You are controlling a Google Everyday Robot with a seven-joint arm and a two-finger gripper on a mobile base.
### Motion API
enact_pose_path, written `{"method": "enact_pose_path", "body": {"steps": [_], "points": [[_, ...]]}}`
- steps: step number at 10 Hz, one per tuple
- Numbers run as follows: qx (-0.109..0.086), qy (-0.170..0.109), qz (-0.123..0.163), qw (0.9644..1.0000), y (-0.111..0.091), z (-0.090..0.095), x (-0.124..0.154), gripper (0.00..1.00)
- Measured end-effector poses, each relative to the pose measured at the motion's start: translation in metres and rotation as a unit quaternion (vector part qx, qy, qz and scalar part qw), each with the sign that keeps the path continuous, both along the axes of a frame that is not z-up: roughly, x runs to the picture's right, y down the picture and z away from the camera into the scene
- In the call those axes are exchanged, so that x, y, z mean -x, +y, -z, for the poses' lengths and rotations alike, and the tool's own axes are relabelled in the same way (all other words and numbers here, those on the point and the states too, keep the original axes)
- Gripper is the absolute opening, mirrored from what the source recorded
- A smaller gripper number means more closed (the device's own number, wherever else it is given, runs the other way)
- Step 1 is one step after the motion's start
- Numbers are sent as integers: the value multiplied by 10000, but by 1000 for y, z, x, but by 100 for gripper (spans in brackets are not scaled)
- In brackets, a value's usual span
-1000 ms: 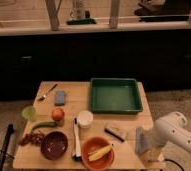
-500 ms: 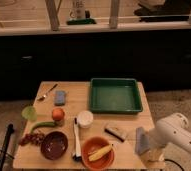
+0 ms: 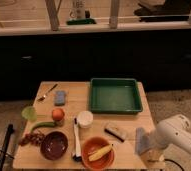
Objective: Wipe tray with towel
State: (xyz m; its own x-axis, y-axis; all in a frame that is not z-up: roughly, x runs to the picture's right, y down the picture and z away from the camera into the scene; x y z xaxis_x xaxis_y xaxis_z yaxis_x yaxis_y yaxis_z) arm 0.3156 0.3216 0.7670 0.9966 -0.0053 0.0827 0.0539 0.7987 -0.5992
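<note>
Gripper (image 3: 145, 141) hangs at the end of the white arm (image 3: 178, 134), at the 4 o'clock corner of the wooden table (image 3: 76, 90) and just over its edge; it is about three-quarters open, but whether it holds anything cannot be told. A brush-like block (image 3: 115, 131) lies near it toward 9 o'clock, with bare wood between that and the green tray (image 3: 116, 110). The tray sits at the table's 1 o'clock, well apart from the gripper, lying flat with its open side up and its long axis running 9 to 3, its right rim close to the table's edge.
</note>
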Motion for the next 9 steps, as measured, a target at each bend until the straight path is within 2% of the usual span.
{"method": "enact_pose_path", "body": {"steps": [2,4,7,9], "points": [[16,-65,54,10000,1,-1,1,80],[93,-193,205,9996,-1,-6,12,80],[149,-270,306,9991,-2,-10,13,79],[190,-294,283,9990,-2,-12,11,62]]}}
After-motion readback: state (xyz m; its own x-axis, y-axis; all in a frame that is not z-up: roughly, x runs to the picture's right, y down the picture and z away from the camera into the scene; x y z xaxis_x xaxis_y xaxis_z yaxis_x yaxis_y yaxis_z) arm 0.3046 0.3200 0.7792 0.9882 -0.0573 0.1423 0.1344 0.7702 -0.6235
